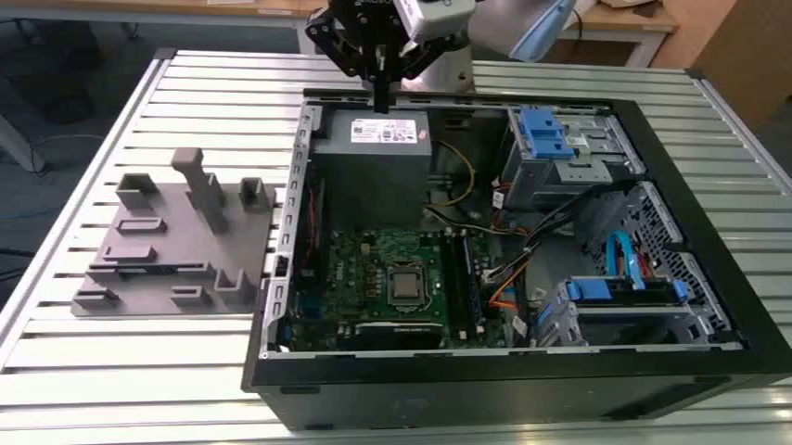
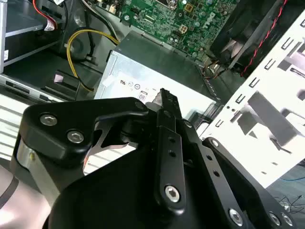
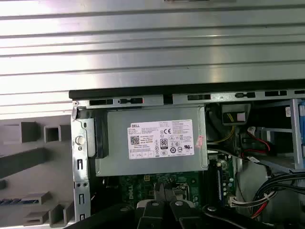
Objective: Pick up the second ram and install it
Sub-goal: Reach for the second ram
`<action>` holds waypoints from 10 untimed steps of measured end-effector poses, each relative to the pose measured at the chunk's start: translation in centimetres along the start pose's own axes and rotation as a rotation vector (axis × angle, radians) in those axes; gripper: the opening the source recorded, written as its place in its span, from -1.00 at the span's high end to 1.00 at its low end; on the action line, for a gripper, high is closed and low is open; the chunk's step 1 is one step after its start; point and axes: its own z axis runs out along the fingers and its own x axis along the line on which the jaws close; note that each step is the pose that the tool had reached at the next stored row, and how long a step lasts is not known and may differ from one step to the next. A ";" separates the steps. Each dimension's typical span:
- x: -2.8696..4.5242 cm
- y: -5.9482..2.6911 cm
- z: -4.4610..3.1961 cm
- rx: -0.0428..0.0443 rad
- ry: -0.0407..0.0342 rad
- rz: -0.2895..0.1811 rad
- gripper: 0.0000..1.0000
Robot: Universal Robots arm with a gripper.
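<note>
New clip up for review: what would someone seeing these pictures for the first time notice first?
The open computer case dominates the exterior view, lying on the slatted metal table with its green motherboard exposed. The black gripper hangs over the grey power supply at the case's far end. A grey holder block sits on the table toward the exterior view's left.

A slatted metal surface [image 1: 111, 357] is carrying two things. An open black computer case [image 1: 495, 394] is lying on its side, taking up the middle and reaching toward the surface's edge at the exterior view's right. A grey plastic holder block [image 1: 148, 250] is sitting just beside the case, nearer the edge at the exterior view's left, its posts standing upright.
</note>
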 end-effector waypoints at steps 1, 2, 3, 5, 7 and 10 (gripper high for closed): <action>0.00 0.00 0.00 0.0000 0.0000 0.000 0.79; 0.04 0.00 -0.01 0.0001 0.0000 0.000 0.79; 0.12 -0.01 -0.01 0.0001 0.0000 0.000 0.79; 0.46 -0.04 -0.02 0.0001 0.0000 0.000 0.79; 1.05 -0.08 -0.03 0.0001 0.0000 0.000 0.79; 2.15 -0.16 -0.07 0.0001 -0.0001 0.000 0.79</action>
